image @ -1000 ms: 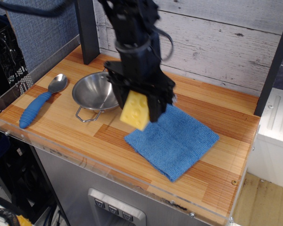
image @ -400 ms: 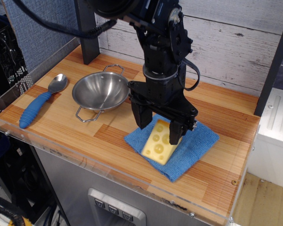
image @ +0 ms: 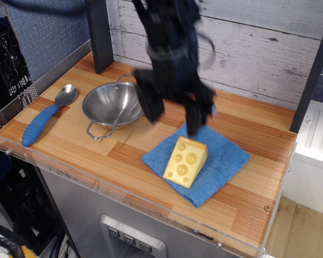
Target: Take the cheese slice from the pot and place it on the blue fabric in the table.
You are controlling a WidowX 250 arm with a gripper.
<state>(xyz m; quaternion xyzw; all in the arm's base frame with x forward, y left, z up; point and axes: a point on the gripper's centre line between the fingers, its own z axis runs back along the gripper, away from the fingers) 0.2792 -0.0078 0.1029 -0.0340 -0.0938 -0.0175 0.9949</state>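
Here, on the striped light and reddish-brown wooden plank desk (image: pixel 70 142) with its clear acrylic rim, there are four loose things, one of each kind. One yellow toy wedge of Swiss cheese (image: pixel 185 162) stands on the single square blue terry cloth (image: pixel 224 156), with its holed face turned toward the front edge of the desk; six round holes can be counted on that face. The cloth lies flat toward the front right part of the desk, one corner pointing at the front edge and another at the right edge. One small shallow round shiny steel pot (image: pixel 114 106) sits toward the back left, apart from the cloth, and holds nothing; two wire loop handles show on it, one toward the back edge and one toward the front. One metal spoon with a blue ribbed handle (image: pixel 47 116) lies near the left edge, its bowl toward the back and its handle toward the front left corner, separate from the pot. The one black end effector (image: pixel 174 117) hangs above the desk between the pot and the cheese, its two fingers spread wide apart and gripping nothing; its outline is blurred. The right finger's tip is just above the top of the wedge, not gripping it.
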